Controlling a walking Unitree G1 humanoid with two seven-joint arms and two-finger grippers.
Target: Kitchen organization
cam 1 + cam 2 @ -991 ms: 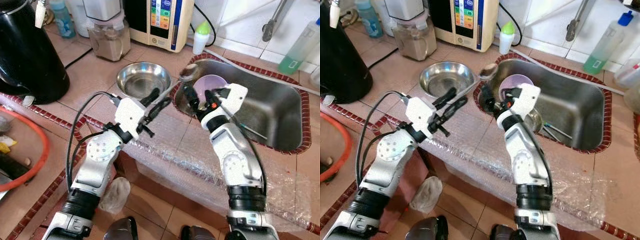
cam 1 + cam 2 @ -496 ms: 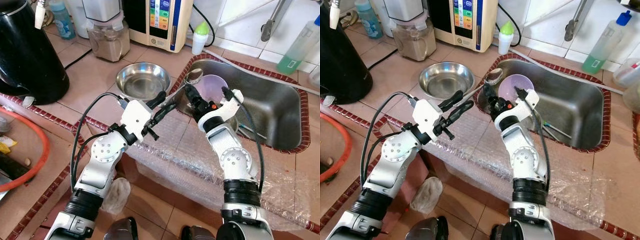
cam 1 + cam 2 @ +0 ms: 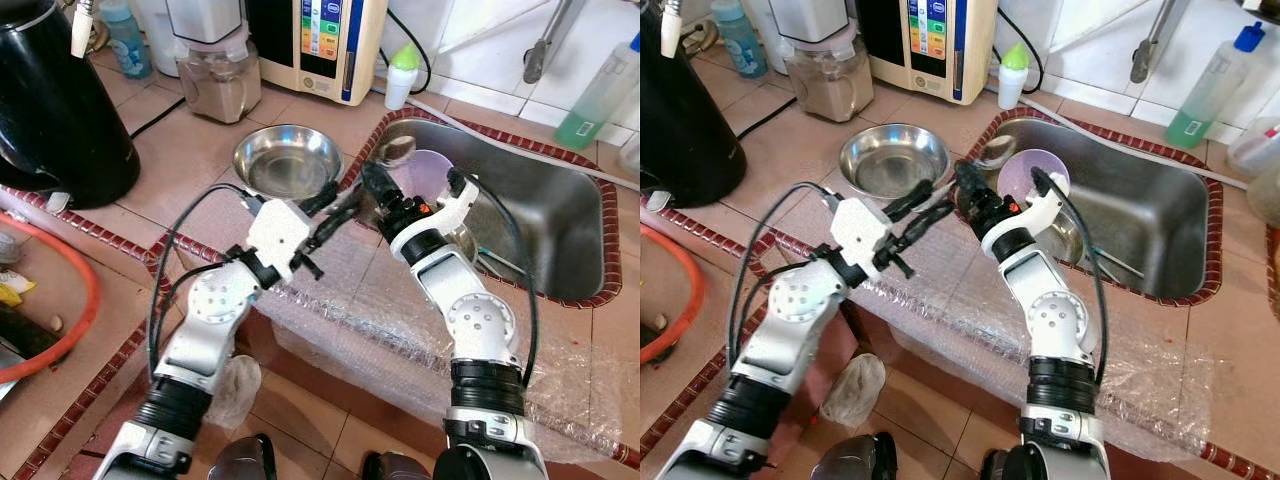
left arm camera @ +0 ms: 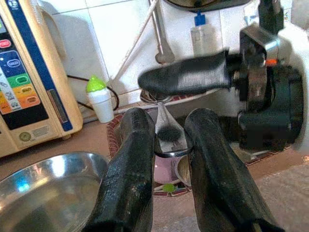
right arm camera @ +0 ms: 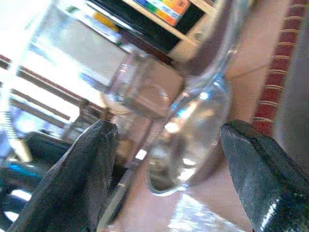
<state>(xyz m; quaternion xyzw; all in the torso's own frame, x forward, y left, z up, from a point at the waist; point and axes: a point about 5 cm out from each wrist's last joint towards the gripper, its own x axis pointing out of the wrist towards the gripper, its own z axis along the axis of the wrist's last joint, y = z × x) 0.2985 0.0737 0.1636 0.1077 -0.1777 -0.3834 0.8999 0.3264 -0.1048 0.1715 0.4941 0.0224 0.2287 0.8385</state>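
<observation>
Left claw (image 3: 325,205) has the metal spoon (image 4: 166,131) pinched by its handle between both black fingers, right at the sink's near-left corner. Right claw (image 3: 375,180) meets it there with fingers spread wide, spoon bowl beyond their tips, nothing gripped. Steel bowl (image 3: 287,160) rests on the tiled table at ten o'clock from the claws. Purple bowl (image 3: 425,172) lies in the sink (image 3: 560,215) at two o'clock. Green-capped bottle (image 3: 402,75) stands at twelve, beside the water machine (image 3: 318,45).
</observation>
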